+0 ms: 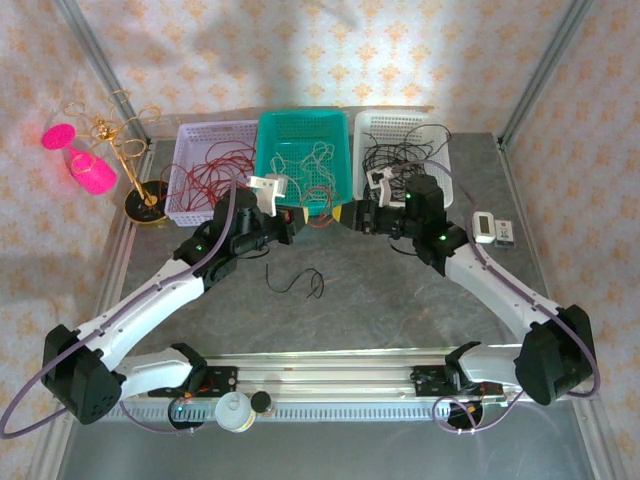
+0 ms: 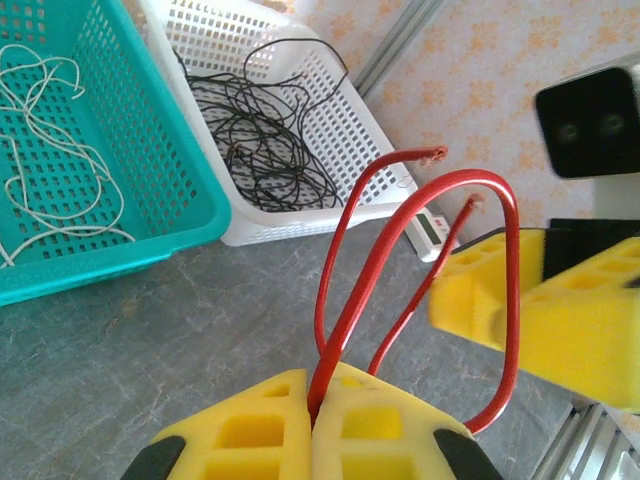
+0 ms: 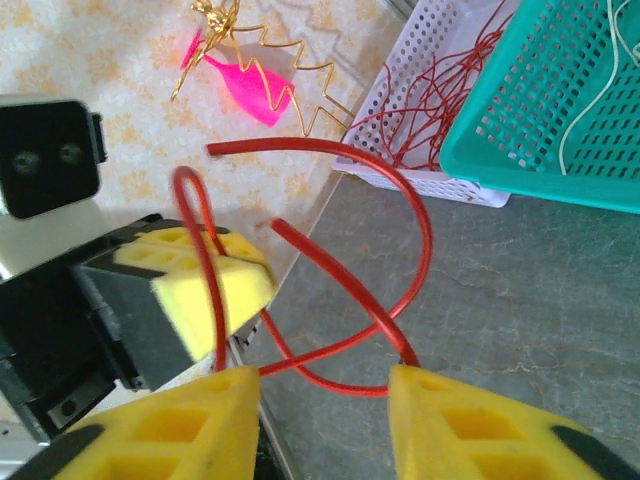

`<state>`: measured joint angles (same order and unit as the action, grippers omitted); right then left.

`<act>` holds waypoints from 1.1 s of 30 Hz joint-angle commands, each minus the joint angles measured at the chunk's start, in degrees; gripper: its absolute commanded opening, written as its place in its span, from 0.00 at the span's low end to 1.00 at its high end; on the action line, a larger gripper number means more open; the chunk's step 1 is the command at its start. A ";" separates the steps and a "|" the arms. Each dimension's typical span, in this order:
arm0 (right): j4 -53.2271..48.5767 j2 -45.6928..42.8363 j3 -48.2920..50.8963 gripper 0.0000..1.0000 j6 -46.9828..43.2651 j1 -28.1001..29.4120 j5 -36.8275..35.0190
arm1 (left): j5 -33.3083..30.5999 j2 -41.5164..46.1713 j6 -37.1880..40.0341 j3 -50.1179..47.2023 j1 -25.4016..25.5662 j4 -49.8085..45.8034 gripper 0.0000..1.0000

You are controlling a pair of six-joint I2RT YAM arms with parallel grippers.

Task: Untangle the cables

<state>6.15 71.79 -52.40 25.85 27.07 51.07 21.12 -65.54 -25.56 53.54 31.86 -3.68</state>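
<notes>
Around the work we see three baskets along the far side of the table [image 1: 380, 300]. The lilac basket [image 1: 215, 130] holds red wires [image 1: 215, 170], the teal basket [image 1: 300, 125] holds white wires [image 1: 312, 160] and the white basket [image 1: 400, 118] holds black wires [image 1: 400, 155]. A gold stand [image 1: 147, 200] with pink cups is at the far left, and a small box [image 1: 495, 230] lies near the right arm. One black cable [image 1: 297, 283] lies loose on the table, nearer to us than the grippers and apart from them.

The two grippers meet nose to nose just in front of the teal basket, so each stands in the way of the other. The red cable [image 3: 428, 240] is in the air between them. The left gripper [image 2: 312, 395] has its yellow pads pressed together on that cable. The right gripper [image 3: 325, 400] has its pads apart, with a red loop lying in the gap. We cannot tell whether the loop touches either pad.

From above, the cable shows plainly between the gripper heads, as red loops. The left wrist view cuts off the cable below the pads.

The cable has no single long axis. It curls in two or three loops that run from the left pads towards the right gripper. One cut end points towards the white basket.
</notes>
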 commanded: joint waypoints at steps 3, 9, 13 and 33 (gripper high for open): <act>7.89 2.02 1.95 0.21 2.37 0.26 -2.26 | 2.77 1.89 -0.63 2.62 -0.13 0.87 0.00; 9.15 2.62 3.50 0.04 10.19 1.79 -10.86 | 2.63 2.31 -1.84 3.29 -0.17 3.64 0.00; 8.08 1.23 5.72 0.01 15.05 4.13 -15.14 | 0.34 3.69 -3.72 1.71 -0.13 9.56 0.00; -16.76 -11.29 -6.02 0.45 -1.17 -3.23 -10.25 | 4.11 9.63 0.61 -3.83 -0.22 13.92 0.00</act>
<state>-6.68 61.43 -52.36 31.33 26.59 36.25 19.62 -57.39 -27.94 50.46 31.83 10.02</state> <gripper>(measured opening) 0.443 0.040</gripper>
